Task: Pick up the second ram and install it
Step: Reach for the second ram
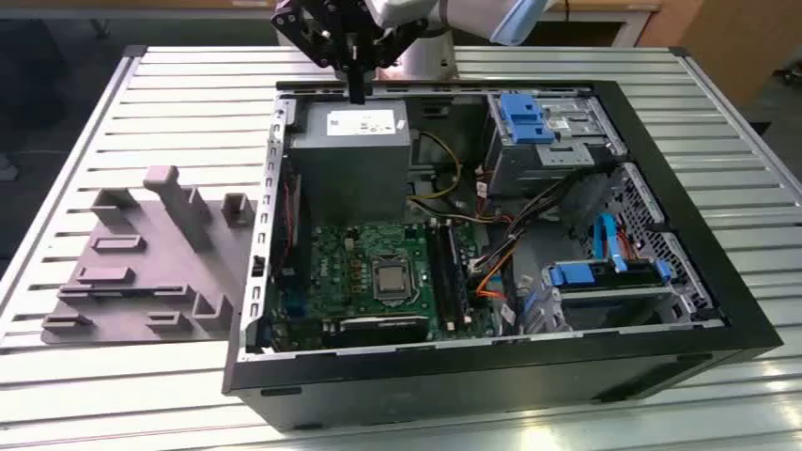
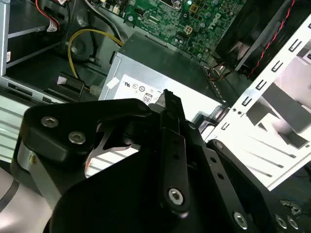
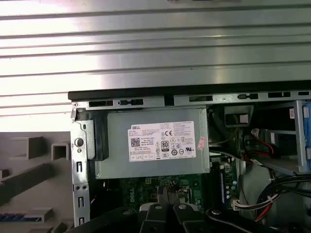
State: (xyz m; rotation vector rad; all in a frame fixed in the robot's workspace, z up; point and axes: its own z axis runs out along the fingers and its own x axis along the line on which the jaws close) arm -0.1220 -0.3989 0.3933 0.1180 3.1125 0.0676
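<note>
The black tool [image 1: 360, 97] hovers above the grey metal power supply [image 1: 348, 150]; whether it grips anything, I cannot tell. This looks like the fetching step for the second ram, and moving on calls for clearing the black computer case [image 1: 501, 381].

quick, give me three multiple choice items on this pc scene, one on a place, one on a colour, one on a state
1. The gripper hangs over: A the grey fixture; B the power supply; C the processor socket.
2. The drive-bay clips are: A red; B blue; C white.
3. The computer case is: A shut; B open on top; C upside down.
Answers: B, the exterior view shows it above that grey box; B, they show bright blue; B, the motherboard lies uncovered.
</note>
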